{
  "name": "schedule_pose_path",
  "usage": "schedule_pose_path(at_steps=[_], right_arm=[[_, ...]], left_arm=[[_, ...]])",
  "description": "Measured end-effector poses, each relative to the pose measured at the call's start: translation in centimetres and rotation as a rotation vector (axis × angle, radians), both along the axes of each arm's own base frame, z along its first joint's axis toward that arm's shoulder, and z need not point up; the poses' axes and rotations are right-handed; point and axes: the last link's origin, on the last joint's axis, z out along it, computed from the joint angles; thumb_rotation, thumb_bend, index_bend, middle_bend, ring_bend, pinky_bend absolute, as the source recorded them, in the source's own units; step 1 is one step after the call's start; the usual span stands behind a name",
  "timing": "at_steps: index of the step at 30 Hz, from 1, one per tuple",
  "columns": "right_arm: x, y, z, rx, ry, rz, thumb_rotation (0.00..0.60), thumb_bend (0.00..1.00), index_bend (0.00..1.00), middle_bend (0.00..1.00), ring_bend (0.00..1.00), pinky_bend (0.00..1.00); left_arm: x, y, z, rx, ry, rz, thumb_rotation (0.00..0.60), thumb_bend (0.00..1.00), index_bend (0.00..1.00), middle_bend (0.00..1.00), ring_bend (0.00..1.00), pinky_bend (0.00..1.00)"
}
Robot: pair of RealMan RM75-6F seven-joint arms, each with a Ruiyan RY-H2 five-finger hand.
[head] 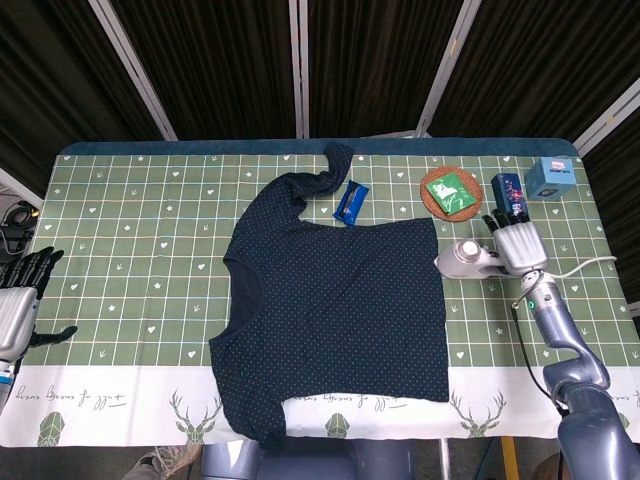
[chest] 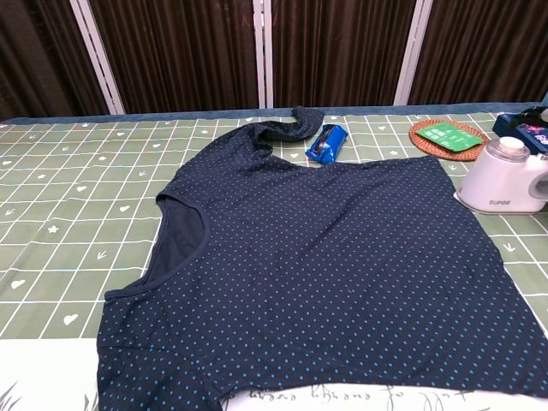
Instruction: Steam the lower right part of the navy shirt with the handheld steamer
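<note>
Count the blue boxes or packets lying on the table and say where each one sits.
3. A blue packet lies beside the navy shirt sleeve. A dark blue box lies right of the round coaster. A light blue box sits at the far right corner. None seems hidden.

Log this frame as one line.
right hand: open, beside steamer | steamer: on table, right of shirt | left hand: idle, table's left edge

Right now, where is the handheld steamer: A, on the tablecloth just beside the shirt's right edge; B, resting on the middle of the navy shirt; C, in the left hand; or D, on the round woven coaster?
A: the handheld steamer stands on the tablecloth just off the navy shirt, with the right hand open beside its handle.
</note>
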Motion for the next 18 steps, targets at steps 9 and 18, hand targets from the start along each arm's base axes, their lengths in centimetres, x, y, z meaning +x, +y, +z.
schedule_pose_path(at_steps=[9, 18], right_arm=[[0.3, 0.7, 0.5, 0.006, -0.043, 0.022, 0.600, 0.00, 0.00, 0.00, 0.00, 0.01], [0.9, 3.2, 2.6, 0.003, -0.096, 0.090, 0.600, 0.00, 0.00, 0.00, 0.00, 0.00]], left_arm=[[0.2, -0.2, 0.2, 0.002, -0.015, -0.008, 0.600, 0.00, 0.00, 0.00, 0.00, 0.00], [0.5, -0.5, 0.6, 0.006, -0.038, -0.027, 0.600, 0.00, 0.00, 0.00, 0.00, 0.00]])
